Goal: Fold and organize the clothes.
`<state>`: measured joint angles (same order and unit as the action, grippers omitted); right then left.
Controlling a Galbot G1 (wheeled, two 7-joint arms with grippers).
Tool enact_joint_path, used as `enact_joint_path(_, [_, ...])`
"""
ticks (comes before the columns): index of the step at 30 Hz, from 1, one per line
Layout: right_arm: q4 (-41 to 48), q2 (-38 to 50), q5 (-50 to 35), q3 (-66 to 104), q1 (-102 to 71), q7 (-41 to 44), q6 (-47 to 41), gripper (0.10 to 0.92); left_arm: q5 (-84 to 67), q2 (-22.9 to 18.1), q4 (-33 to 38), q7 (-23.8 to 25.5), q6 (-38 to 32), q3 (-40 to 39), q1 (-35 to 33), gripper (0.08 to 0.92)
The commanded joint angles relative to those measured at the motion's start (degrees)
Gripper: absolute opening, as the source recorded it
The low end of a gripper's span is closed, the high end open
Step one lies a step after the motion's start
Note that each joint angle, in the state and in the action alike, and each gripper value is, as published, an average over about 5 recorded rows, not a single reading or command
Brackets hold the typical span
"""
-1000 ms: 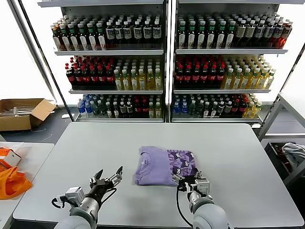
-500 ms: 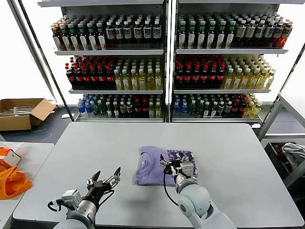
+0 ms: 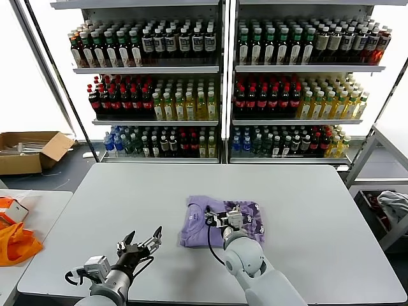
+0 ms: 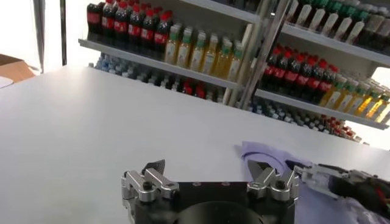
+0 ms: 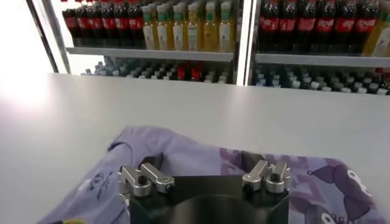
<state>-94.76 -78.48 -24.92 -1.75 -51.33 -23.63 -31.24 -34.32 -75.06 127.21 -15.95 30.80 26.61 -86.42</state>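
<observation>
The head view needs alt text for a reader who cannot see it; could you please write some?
A folded lavender T-shirt lies on a grey table, with the right tool open over it. The left tool hangs open to the shirt's left, before shelves of bottles.

Nothing legible from where I stand; the folded lavender soft-fabric T-shirt (image 3: 220, 220) carries dark purple printed lettering, but the characters cannot be made out; the labels on the rows of drink bottles (image 3: 185, 44) on the metal shelves are too small to read.
</observation>
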Motion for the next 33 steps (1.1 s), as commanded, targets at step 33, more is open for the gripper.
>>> enact_joint_path(33, [-26.4,10.6,11.5,21.6,-26.2,3.3,10.6,0.823,21.5,-1.5,-1.2,5.8,-14.2,-0.5,0.6,0.823])
